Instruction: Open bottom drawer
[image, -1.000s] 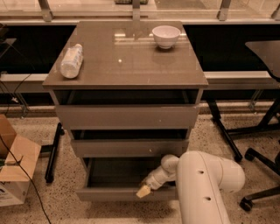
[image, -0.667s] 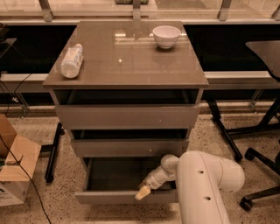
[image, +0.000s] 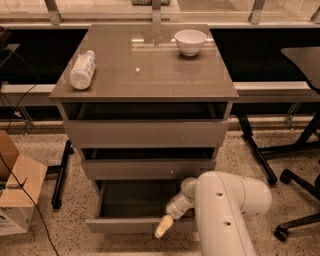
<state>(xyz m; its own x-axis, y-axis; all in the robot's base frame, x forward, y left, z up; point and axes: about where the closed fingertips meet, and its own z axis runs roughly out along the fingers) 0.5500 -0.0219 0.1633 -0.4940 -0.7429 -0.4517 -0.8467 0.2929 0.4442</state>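
The bottom drawer (image: 122, 225) is the lowest of three taupe-grey drawers and stands pulled out toward me, its dark inside showing above its front panel. My white arm (image: 225, 210) reaches in from the lower right. My gripper (image: 164, 227) hangs over the drawer's front edge at the right half, its cream tip pointing down against the panel. The middle drawer (image: 147, 168) and top drawer (image: 145, 132) sit further back, each slightly ajar.
A white bottle (image: 82, 70) lies on the cabinet top (image: 145, 75) at left, a white bowl (image: 190, 42) at the back right. A cardboard box (image: 15, 192) stands on the floor at left. Black table legs and a chair base (image: 295, 200) stand at right.
The bottom drawer has come a little further out toward me, and my gripper has moved out with its front edge.
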